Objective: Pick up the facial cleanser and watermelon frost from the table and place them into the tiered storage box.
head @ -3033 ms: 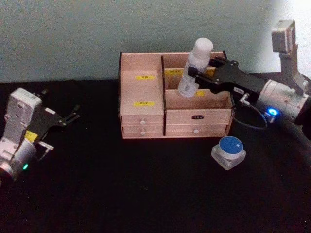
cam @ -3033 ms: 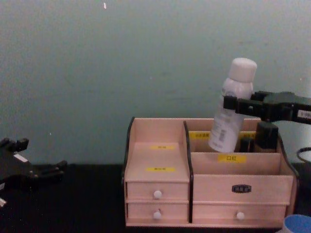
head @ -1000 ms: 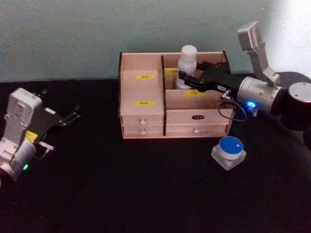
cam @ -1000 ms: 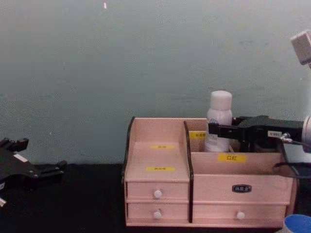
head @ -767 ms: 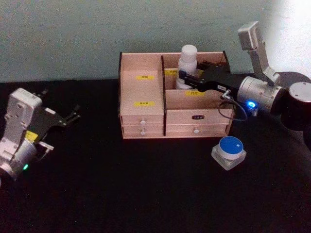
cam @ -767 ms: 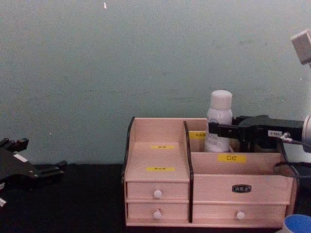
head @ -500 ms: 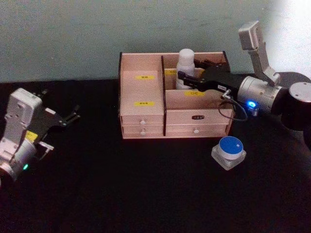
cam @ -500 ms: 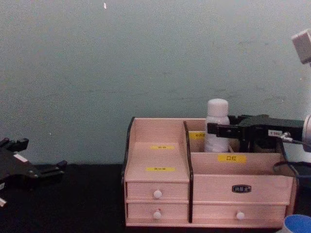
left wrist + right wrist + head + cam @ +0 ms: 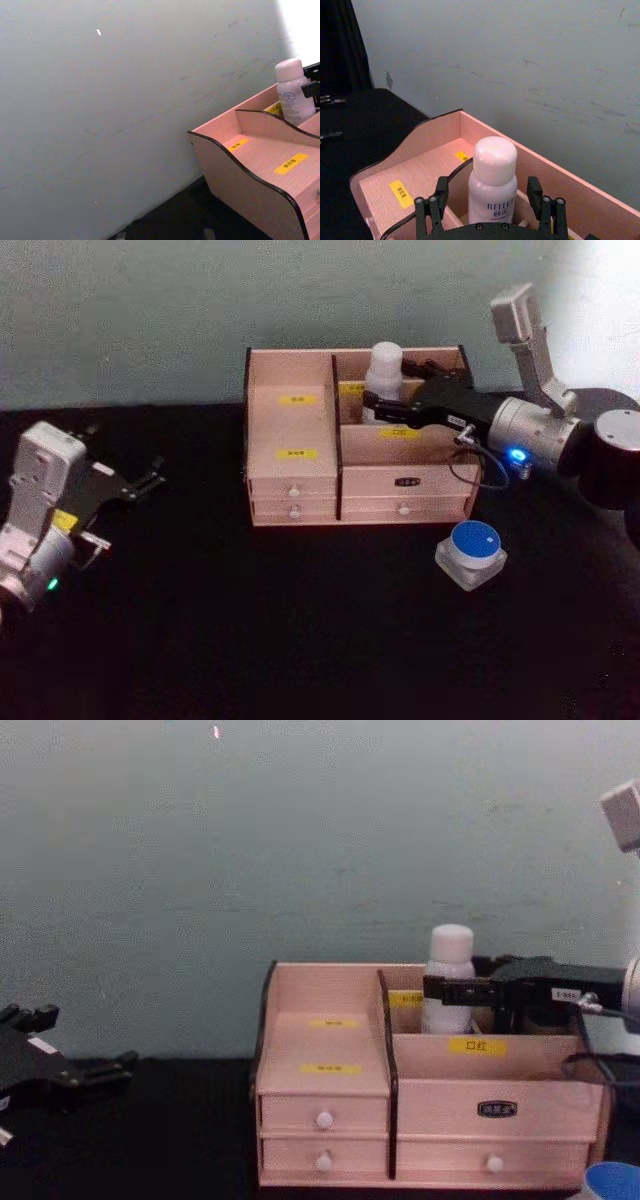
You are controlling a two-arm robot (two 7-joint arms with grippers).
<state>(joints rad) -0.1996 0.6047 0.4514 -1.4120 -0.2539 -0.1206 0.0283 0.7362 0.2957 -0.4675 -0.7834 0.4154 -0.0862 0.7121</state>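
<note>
Black table [image 9: 300, 640]: facial cleanser [image 9: 383, 368] upright in tiered storage box [image 9: 405, 502], right pincer [image 9: 488, 186] spread around it; watermelon frost [image 9: 471, 552] pending at four o'clock; left pincer [image 9: 148, 478] idle.

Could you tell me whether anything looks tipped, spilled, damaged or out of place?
Nothing stands out. The white bottle stands upright in the organiser, back right compartment, between the open fingers of the right gripper. The blue-lidded jar sits level on the table, and the left gripper is parked at left.

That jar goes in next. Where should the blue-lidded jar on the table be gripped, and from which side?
Probably from above, across the clear squarish body of the blue-lidded jar under its lid: it sits squat and upright, flat sides suiting the right hand.
</note>
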